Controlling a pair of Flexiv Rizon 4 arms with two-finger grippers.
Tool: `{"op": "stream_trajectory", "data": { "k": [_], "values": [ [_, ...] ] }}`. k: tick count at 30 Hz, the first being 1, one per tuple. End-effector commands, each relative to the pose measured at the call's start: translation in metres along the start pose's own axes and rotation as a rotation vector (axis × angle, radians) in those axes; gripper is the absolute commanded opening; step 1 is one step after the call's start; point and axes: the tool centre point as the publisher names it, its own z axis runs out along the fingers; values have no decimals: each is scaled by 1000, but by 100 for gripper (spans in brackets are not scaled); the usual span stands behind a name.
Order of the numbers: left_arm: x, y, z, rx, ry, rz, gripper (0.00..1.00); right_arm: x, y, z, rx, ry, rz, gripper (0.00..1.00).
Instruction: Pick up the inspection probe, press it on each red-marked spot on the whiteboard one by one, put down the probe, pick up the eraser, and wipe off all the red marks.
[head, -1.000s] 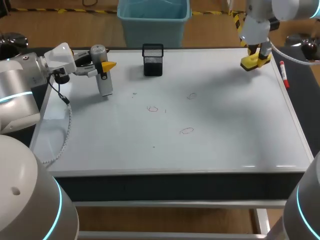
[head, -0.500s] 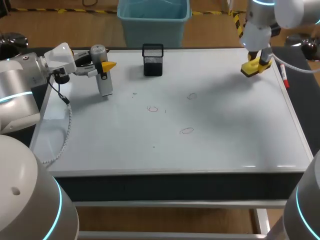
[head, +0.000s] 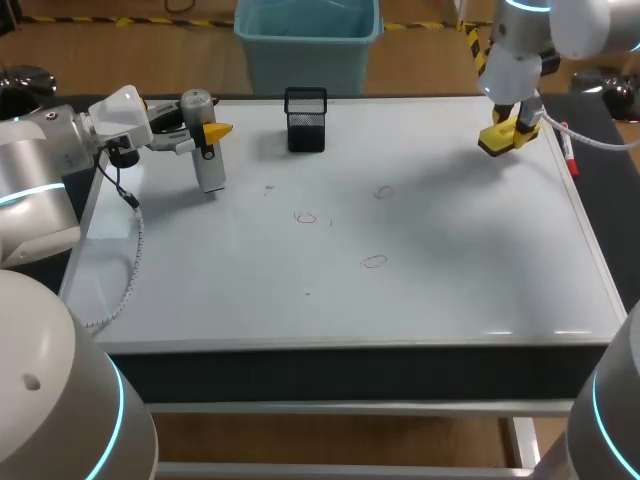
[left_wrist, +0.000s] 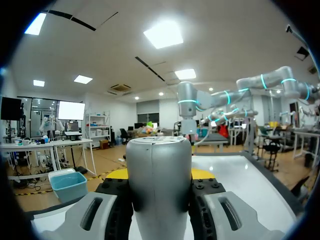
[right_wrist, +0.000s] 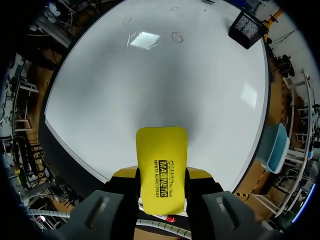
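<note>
The grey cylindrical probe stands upright at the whiteboard's far left, tip at or just over the board; my left gripper is shut on it. In the left wrist view the probe fills the gap between the fingers. My right gripper hangs over the far right corner, shut on the yellow eraser. In the right wrist view the eraser sticks out ahead of the fingers, above the board. Three small red marks lie in the board's middle.
A black mesh cup stands at the board's far edge, between the two grippers. A red marker lies on the dark strip beside the board's right edge, close to the right gripper.
My right gripper has shifted slightly toward the board's near side with the eraser. The left arm and the probe have not moved.
</note>
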Motion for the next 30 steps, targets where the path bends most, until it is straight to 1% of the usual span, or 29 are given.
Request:
{"op": "stream_trajectory", "data": {
  "k": [1,13,15,18,24,28,30],
  "values": [
    [0,0,0,2,-1,1,0,0,-1,-2,1,3,-2,0],
    [0,0,0,2,-1,1,0,0,-1,-2,1,3,-2,0],
    [2,-4,9,1,24,3,0,0,-1,-2,1,3,-2,0],
    [10,-8,19,21,52,7,0,0,-1,-2,1,3,-2,0],
    [32,-15,39,47,117,1,0,0,-1,-2,1,3,-2,0],
    [46,-17,50,59,149,-2,0,0,-1,-2,1,3,-2,0],
    [53,-17,58,75,178,-6,0,0,-1,-2,1,3,-2,0]
  ]
}}
